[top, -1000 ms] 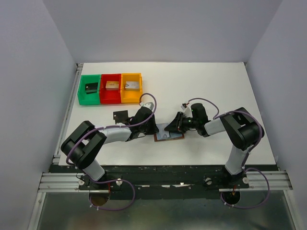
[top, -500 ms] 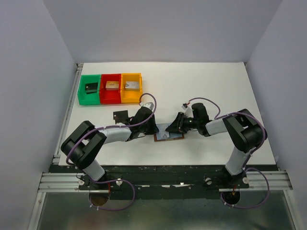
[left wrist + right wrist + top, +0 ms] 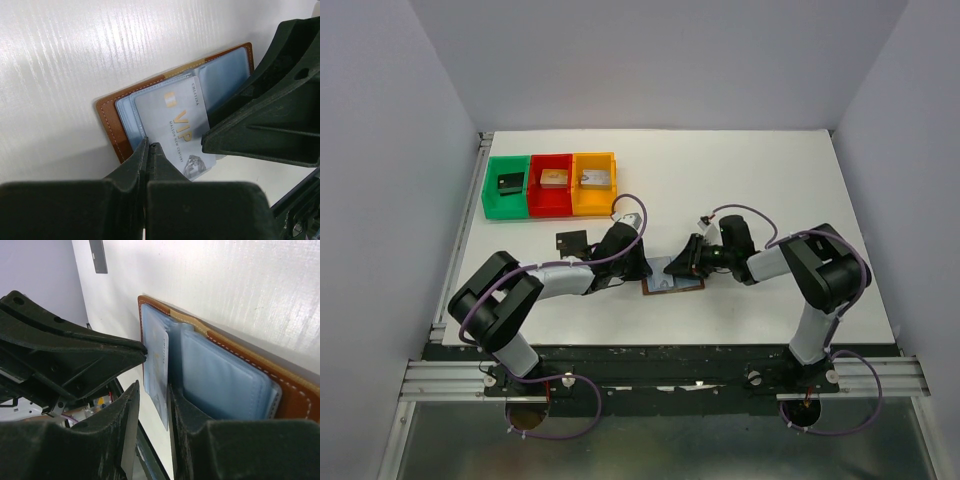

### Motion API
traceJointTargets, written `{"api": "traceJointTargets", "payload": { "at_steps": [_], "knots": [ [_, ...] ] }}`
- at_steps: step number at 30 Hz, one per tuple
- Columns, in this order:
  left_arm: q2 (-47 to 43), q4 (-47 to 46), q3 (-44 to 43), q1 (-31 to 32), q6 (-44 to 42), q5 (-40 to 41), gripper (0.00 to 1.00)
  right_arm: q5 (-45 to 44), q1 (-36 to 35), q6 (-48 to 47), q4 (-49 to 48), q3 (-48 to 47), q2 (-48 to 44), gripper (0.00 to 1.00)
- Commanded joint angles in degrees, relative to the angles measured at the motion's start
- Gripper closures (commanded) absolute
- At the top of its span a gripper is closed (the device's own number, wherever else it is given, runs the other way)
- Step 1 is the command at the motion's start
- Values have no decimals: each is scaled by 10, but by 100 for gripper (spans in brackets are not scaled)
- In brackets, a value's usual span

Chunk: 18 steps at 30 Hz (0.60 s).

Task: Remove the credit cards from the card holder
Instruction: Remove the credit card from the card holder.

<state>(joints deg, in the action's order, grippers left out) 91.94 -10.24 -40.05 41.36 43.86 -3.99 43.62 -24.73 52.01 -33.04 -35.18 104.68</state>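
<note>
Brown stitched-leather card holder [image 3: 672,278] lies open on the table [image 3: 770,180] (glossy blue sleeves [image 3: 220,385] up). Left gripper [image 3: 148,145] pinched shut; right gripper [image 3: 154,390] parted astride the smooth grey card [image 3: 177,125].

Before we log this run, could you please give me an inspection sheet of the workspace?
Surface: white table.
Job's things: wallet open flat; grey card partly out; black card lying apart.
Clutter: three bins, a block in each.
Pincers: left pincer shut at the grey card's edge; right pincer open, astride it.
Cables: purple cables looped over the arms.
Surroundings: plain walls.
</note>
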Motion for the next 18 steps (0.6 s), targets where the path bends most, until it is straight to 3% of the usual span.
{"api": "traceJointTargets", "payload": {
  "at_steps": [1,18],
  "knots": [
    [15,21,13,2,-3,-8,100,17,-1,9,-34,-12,21,63],
    [19,-7,13,7,-9,-35,100,40,-27,15,-44,-38,51,63]
  ]
}}
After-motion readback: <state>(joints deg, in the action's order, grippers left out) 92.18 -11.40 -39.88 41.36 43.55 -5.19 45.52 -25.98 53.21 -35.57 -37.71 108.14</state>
